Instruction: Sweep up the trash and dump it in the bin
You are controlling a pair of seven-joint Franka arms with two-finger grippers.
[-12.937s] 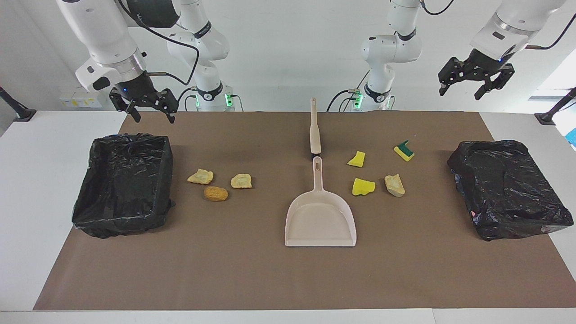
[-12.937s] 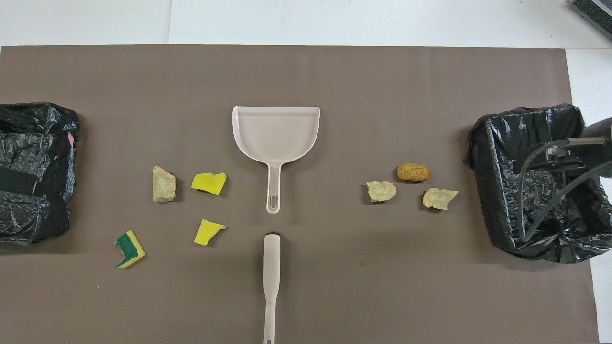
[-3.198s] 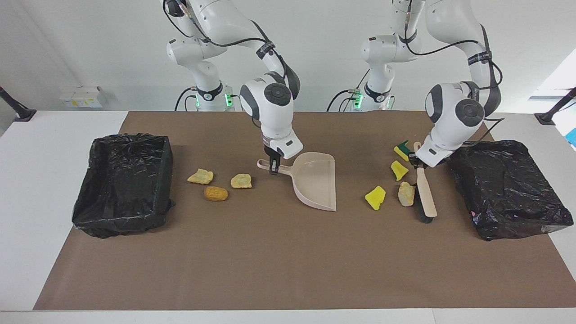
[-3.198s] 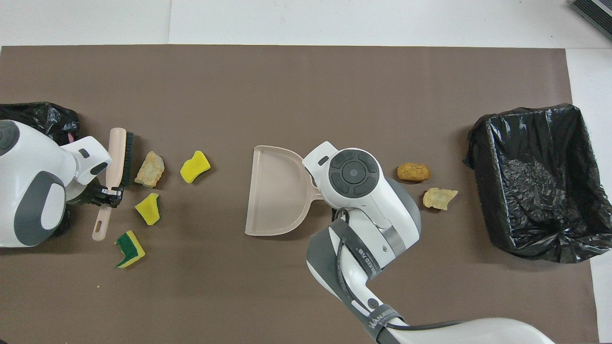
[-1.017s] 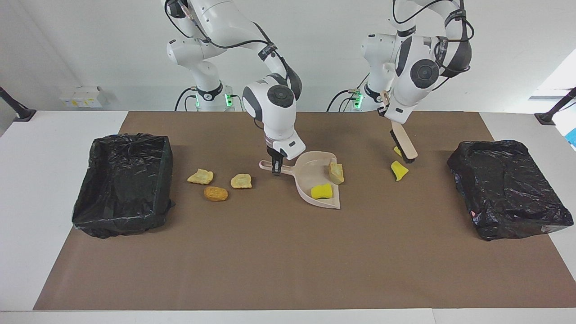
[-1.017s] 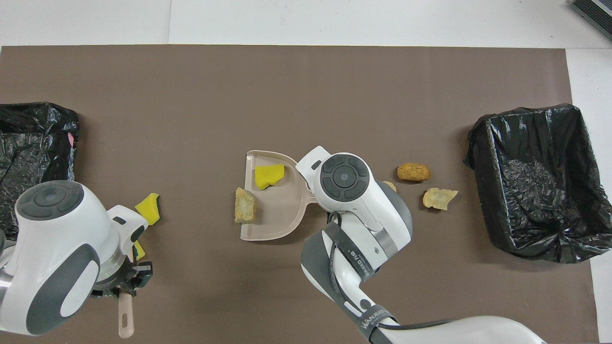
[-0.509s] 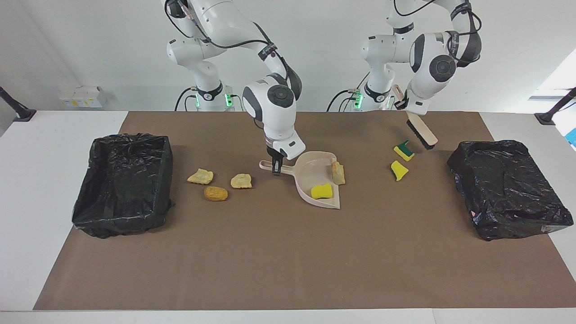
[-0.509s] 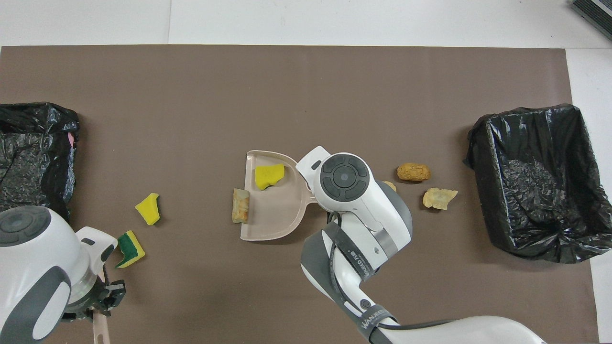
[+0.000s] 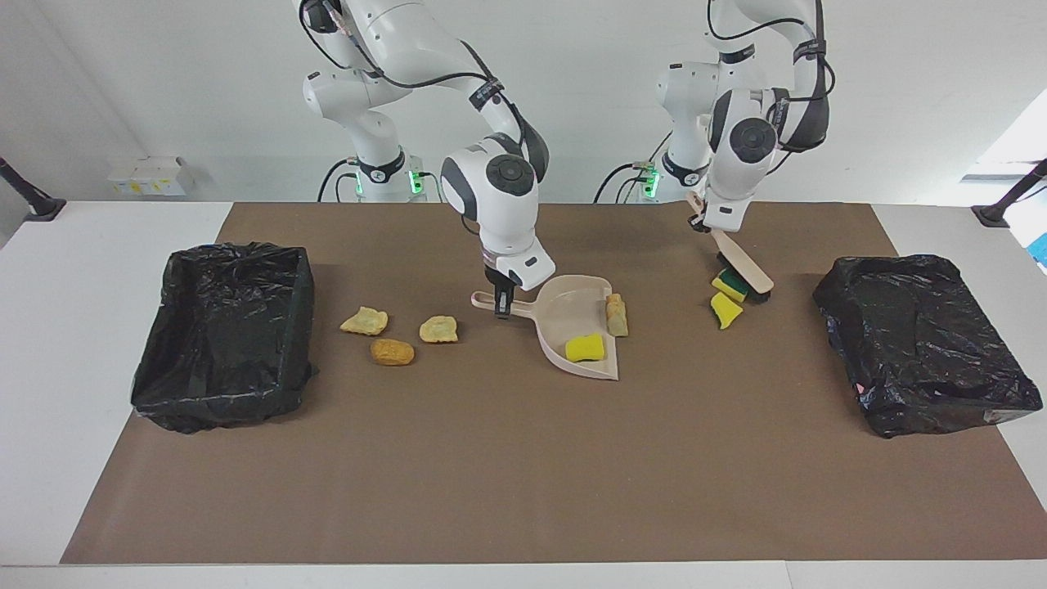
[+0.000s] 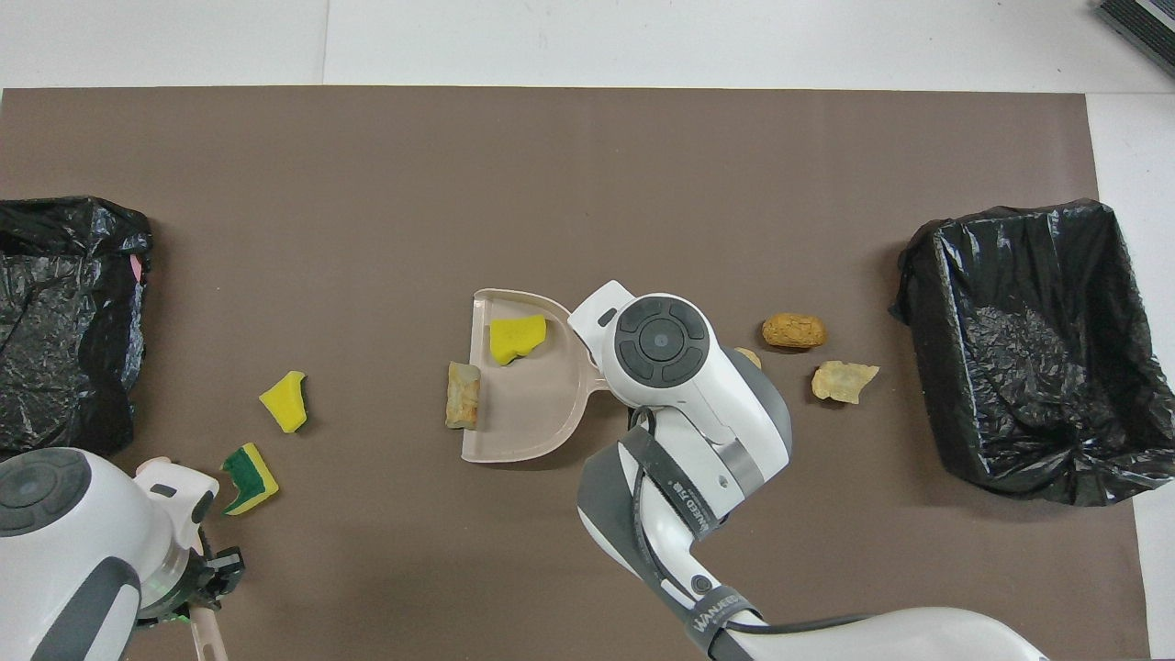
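Note:
My right gripper (image 9: 501, 304) is shut on the handle of the beige dustpan (image 9: 572, 323), which rests on the brown mat. A yellow sponge chunk (image 9: 585, 348) lies in the pan, also in the overhead view (image 10: 517, 337). A tan bread piece (image 9: 616, 315) lies at the pan's mouth. My left gripper (image 9: 699, 219) is shut on the brush (image 9: 743, 268), whose head is down against the green-layered sponge (image 9: 730, 285). Another yellow chunk (image 9: 725, 310) lies beside it. Three bread pieces (image 9: 392, 352) lie between the pan and the open bin (image 9: 225, 327).
The open black-lined bin (image 10: 1037, 349) stands toward the right arm's end of the table. A closed black bag (image 9: 924, 343) lies toward the left arm's end. The brown mat (image 9: 523, 474) covers the table's middle.
My left gripper has swung the brush back down from the air to the green-layered sponge. The right gripper and the dustpan have stayed put.

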